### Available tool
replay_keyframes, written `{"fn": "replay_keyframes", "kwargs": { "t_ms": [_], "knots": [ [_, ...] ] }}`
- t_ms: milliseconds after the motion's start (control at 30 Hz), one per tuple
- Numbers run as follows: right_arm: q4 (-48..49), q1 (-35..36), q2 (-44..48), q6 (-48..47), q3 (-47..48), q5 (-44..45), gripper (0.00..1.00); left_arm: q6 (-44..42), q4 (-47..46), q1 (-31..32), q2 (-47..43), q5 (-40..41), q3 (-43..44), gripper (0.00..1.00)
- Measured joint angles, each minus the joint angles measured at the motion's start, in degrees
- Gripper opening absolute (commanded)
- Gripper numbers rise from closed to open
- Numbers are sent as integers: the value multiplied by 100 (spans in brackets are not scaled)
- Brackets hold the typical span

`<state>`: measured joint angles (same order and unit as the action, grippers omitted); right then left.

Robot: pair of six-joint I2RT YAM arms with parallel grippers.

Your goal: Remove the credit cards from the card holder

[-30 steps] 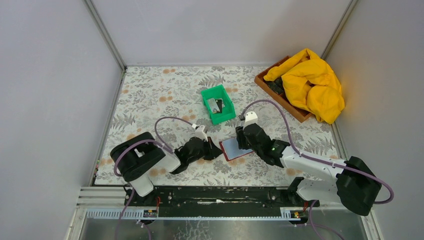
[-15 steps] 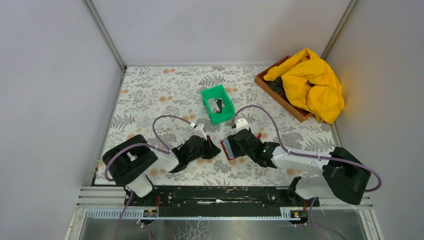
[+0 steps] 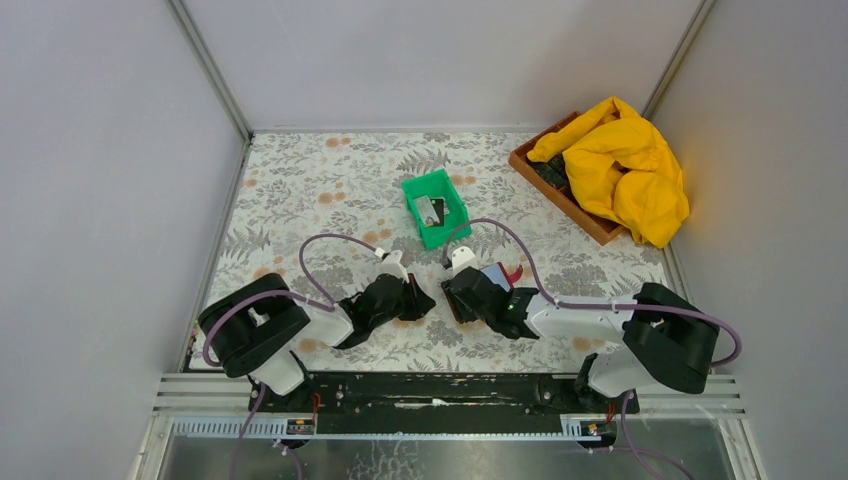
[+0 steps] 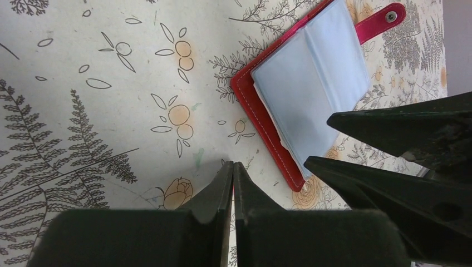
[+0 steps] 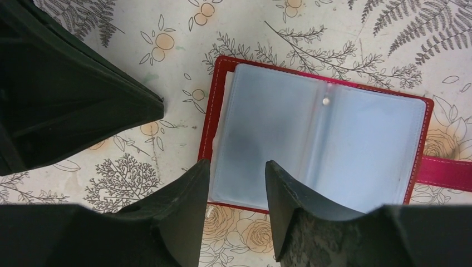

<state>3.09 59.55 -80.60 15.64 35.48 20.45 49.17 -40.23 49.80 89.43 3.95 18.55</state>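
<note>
**Lining up over the open sleeves for another pull**

The card holder [image 5: 317, 133] lies opened flat on the flowered table [image 3: 300, 190] between the two arms, its pale blue sleeves facing up and its snap strap [image 4: 384, 19] stretched out to the side. The right gripper [image 5: 236, 164] hangs over one corner of the sleeves with its jaws apart and nothing between them. The left gripper [image 4: 232, 167] is pinched closed on nothing, its tip just beside the holder's red edge.

Three credit cards [image 3: 432, 210] already lie in the green bin [image 3: 455, 230], so the job looks partly done. Whether a card is left in the sleeves I cannot tell; only a pale edge shows at the sleeve mouth.

The step in hand seems to be searching the sleeves. Next, the left tip probably has to pin the cover while the right fingers slide in flat.
</note>
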Motion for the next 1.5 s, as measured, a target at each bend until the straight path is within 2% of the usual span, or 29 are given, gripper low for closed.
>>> {"fn": "replay_keyframes", "kwargs": {
  "t_ms": [200,300,533,700,1200,1500],
  "knots": [
    [-20,37,-374,0,79,2,45,13,-83,0,9,7,-42,6],
    [-26,48,-466,2,136,20,41,17,-129,0,31,9,-50,5],
    [-114,52,-496,66,208,166,14,20,-179,0,42,9,-68,5],
    [-129,57,-496,153,216,271,0,20,-179,0,42,11,-70,5],
    [-299,57,-122,251,234,411,0,20,-181,0,42,4,-68,4],
    [-531,31,328,275,238,852,0,20,-179,0,42,-37,-66,4]
  ]
}}
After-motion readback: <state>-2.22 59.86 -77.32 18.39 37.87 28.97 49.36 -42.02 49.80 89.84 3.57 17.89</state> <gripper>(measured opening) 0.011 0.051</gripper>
